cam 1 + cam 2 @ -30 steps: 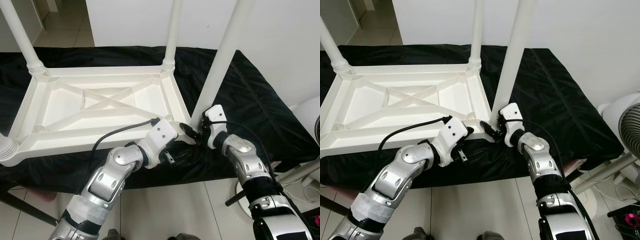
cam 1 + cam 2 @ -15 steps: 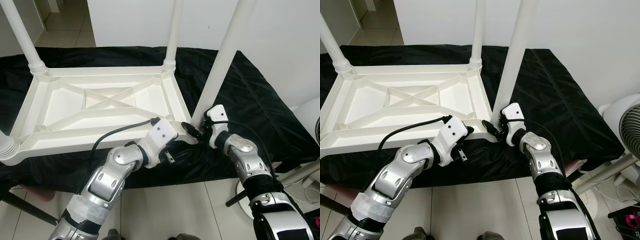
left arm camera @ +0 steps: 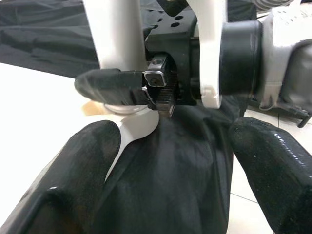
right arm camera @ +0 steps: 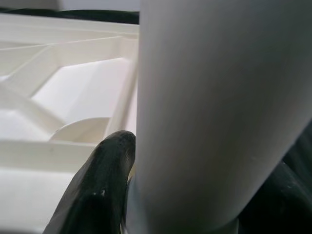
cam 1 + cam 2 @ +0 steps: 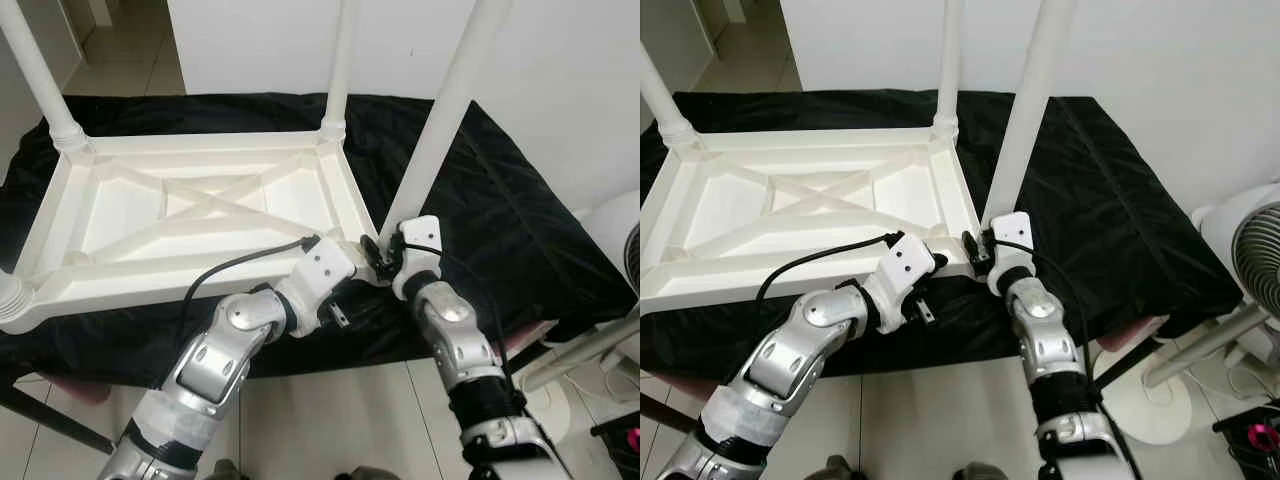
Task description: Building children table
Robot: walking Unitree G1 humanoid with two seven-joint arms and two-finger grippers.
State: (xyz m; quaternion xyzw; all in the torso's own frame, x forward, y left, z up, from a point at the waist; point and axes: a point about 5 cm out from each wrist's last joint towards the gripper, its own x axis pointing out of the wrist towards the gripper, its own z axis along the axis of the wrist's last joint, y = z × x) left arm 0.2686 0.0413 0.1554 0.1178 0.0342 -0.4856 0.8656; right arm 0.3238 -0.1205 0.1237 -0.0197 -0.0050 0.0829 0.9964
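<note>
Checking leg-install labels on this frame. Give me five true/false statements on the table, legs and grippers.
1. The white table top lies upside down on the black cloth. True.
2. The right gripper is closed around the base of the near right leg. True; the right wrist view shows a black finger against the leg.
3. The left gripper is clamped on that same leg. False; its jaws stand open, pointing at the corner below the leg.
4. The table top rests on bare floor tiles. False; it sits on the cloth-covered surface.
5. No legs stand at the far corners. False; two far legs are upright in their sockets.
</note>
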